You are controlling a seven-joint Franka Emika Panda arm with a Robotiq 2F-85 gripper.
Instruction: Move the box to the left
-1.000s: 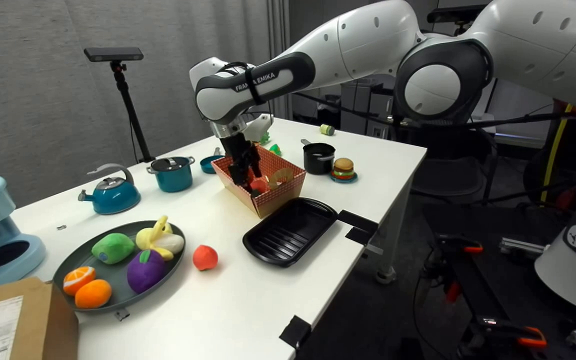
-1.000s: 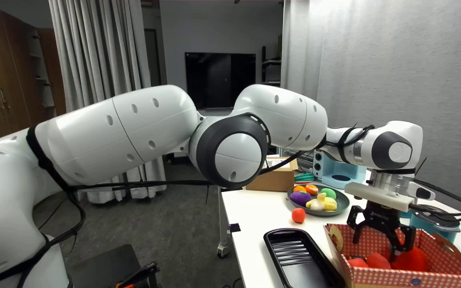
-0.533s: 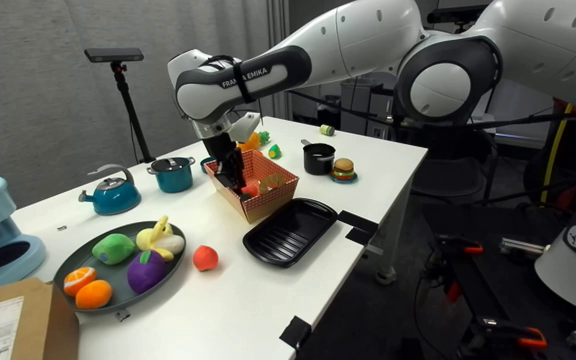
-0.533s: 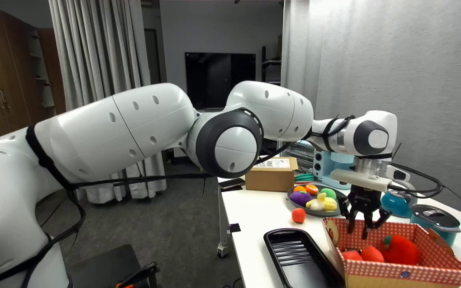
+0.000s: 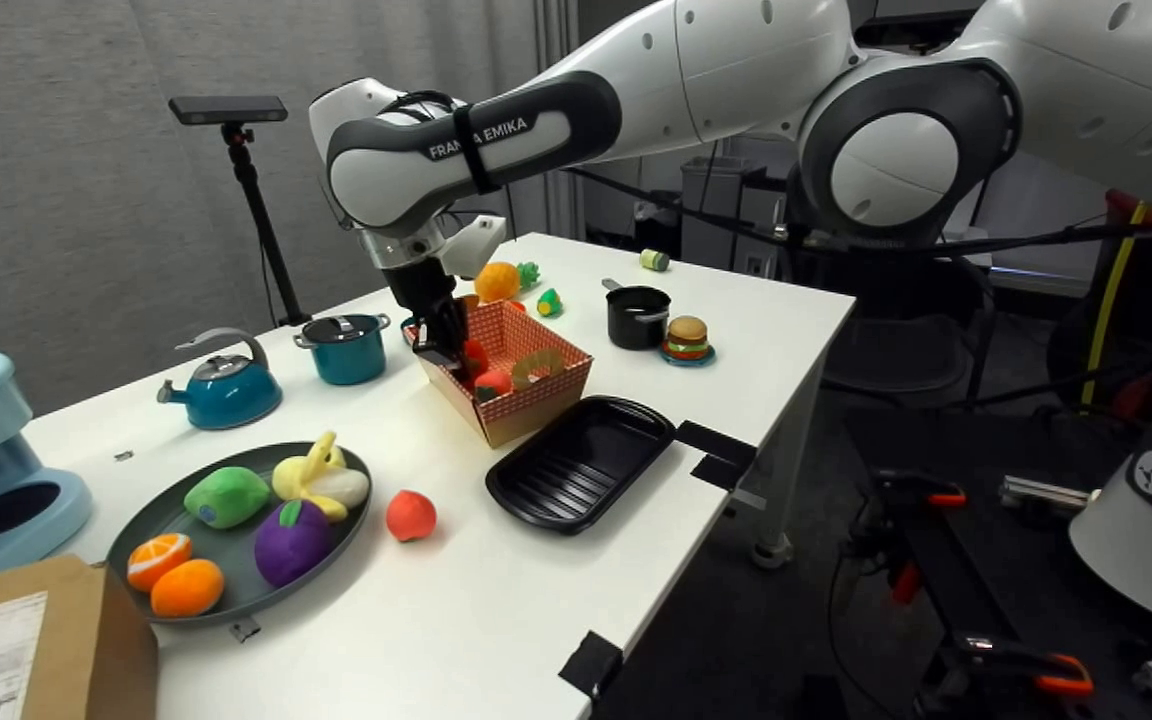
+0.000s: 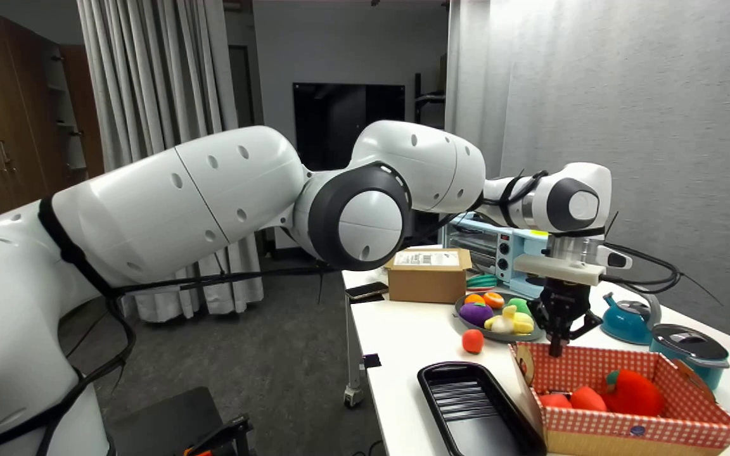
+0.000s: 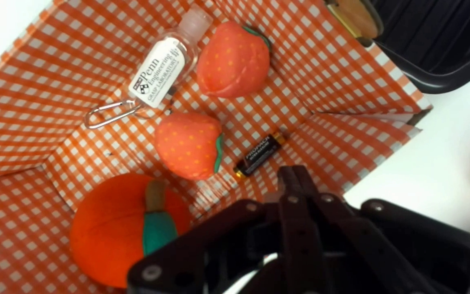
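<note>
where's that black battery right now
Just right of centre in the wrist view, the battery lies inside the checkered box, between a toy strawberry and the pincer.

The box [image 6: 593, 423] looks like smooth card, the black tray [image 5: 581, 465] glossy, the carabiner [image 7: 114, 118] shiny metal.

A Franka Emika robot arm [image 6: 366, 221], a stand-mounted camera [image 5: 227, 109] and a bottle [image 7: 163, 71] labelled "Penn Engineering GRASP Laboratory" mark the setting as a robotics lab.

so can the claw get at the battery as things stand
Probably yes: nothing covers the battery in the checkered box, though the claw looks closed and would likely have to open first.
</note>
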